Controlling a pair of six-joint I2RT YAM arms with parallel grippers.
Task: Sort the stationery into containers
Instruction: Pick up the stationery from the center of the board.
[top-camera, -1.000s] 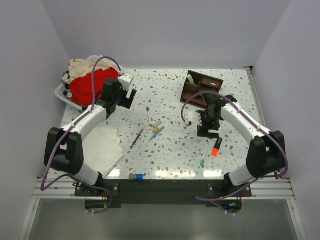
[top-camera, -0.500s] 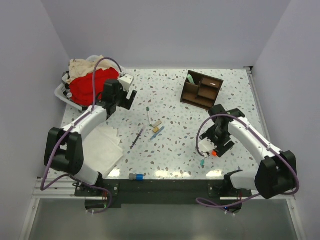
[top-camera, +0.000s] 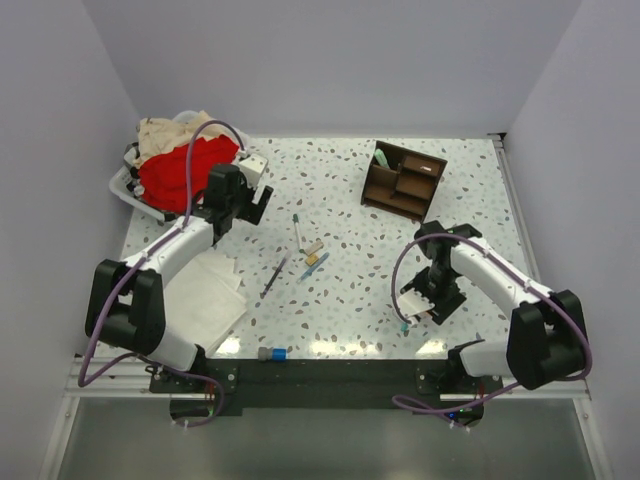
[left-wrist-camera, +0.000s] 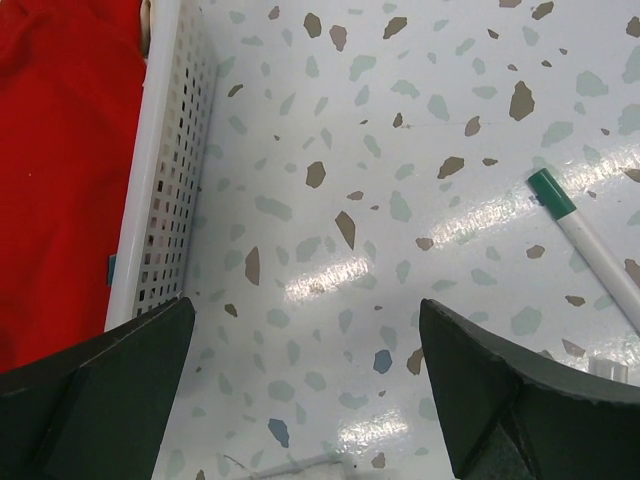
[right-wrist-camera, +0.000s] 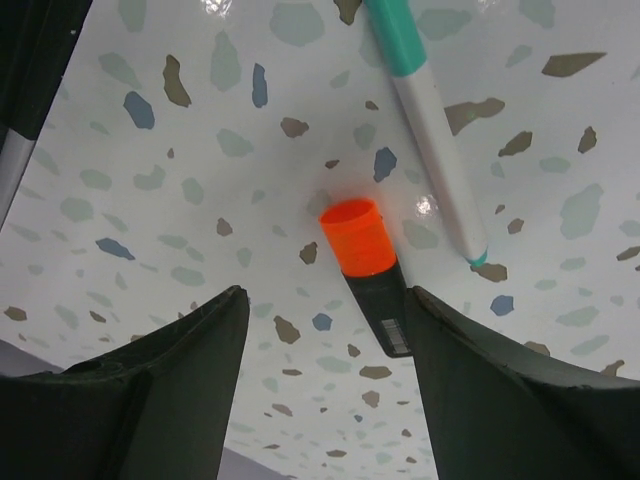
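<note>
Left gripper (left-wrist-camera: 308, 330) spread wide, empty, parked by the white basket (left-wrist-camera: 165, 200). Right gripper (right-wrist-camera: 328, 295) low over the orange highlighter (right-wrist-camera: 356, 238) at near right. Jaws parted either side, not clamped; looks lined up for a pick. Teal-capped marker (right-wrist-camera: 430, 140) just beside. Organizer (top-camera: 402, 180) far right, well apart. Barcode sticker (right-wrist-camera: 396, 335) on the highlighter unreadable.

You'll find the dark brown wooden organizer (top-camera: 403, 180) upright at far right, the orange-capped highlighter (right-wrist-camera: 358, 238) lying just beside a teal-capped white marker (right-wrist-camera: 430, 130) at near right, a green-capped white pen (top-camera: 298, 232), tan erasers (top-camera: 314, 247), a blue pen (top-camera: 318, 264) and a dark pen (top-camera: 274, 276) lying mid-table, and a grey-blue stub (top-camera: 271, 353) at the near edge.
</note>
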